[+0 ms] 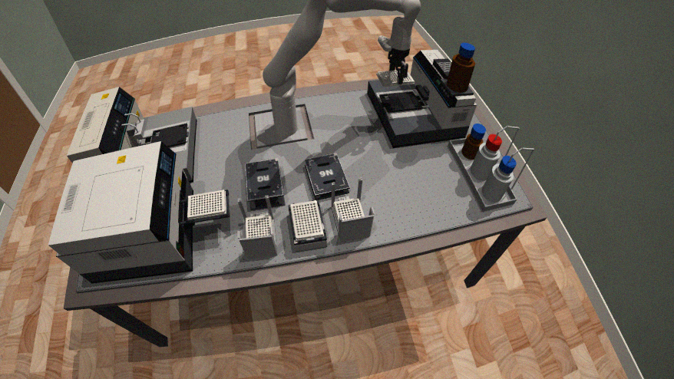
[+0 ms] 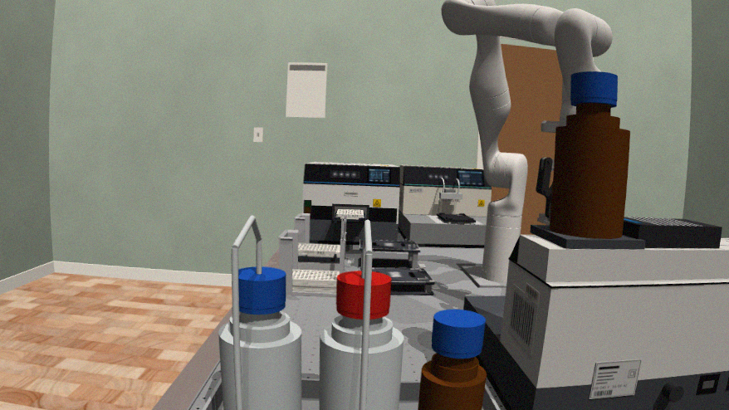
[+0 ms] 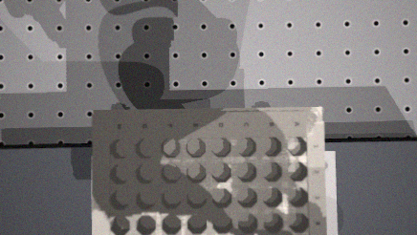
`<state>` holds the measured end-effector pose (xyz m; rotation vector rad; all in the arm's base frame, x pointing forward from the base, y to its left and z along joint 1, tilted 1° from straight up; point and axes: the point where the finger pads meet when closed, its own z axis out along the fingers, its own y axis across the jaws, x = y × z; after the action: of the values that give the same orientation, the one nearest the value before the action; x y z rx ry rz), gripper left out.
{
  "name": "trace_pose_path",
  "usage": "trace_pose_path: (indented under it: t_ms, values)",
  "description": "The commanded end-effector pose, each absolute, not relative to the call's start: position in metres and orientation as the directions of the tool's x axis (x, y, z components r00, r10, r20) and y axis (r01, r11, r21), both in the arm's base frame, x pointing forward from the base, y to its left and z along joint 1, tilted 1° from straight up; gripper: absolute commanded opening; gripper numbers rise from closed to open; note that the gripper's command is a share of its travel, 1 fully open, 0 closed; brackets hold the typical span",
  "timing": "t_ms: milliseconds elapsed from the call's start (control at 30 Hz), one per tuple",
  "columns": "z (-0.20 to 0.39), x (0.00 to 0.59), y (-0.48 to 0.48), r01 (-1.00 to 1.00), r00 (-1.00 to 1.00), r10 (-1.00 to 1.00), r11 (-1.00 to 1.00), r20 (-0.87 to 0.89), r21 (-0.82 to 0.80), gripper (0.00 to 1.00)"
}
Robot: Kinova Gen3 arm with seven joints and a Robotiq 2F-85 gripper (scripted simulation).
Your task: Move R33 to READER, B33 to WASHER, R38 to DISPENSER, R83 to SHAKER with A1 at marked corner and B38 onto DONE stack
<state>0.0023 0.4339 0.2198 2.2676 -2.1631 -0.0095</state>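
One well plate [image 3: 206, 172] hangs in the gripper [image 1: 398, 71], fingers spread wide and pinching its sides. Position: deck's 1 o'clock corner, over the 11 o'clock edge of the dark nest [image 1: 399, 101].

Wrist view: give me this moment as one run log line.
pincer: gripping well plate, label unreadable | position: above deck, beside right-hand instrument's empty dark nest | plate: not yet seated

A plate [image 3: 210, 172] lies between the wide-open jaws, over the deck [image 3: 335, 53], an instrument housing [image 1: 414, 124] just beside.
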Motion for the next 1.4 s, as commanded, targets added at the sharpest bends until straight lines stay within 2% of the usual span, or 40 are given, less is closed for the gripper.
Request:
trace_pose_path:
  t_ms: [0,300,1367]
  values:
    - [0.219,0.001,0.447,-0.999,0.054,-0.999,-0.054,0.002,0.006,0.94]
    - [0.219,-0.001,0.476,-0.998,0.061,-0.998,-0.061,0.002,0.006,0.94]
    - [0.205,-0.003,0.476,-0.999,0.049,-0.999,-0.049,-0.003,0.010,0.94]
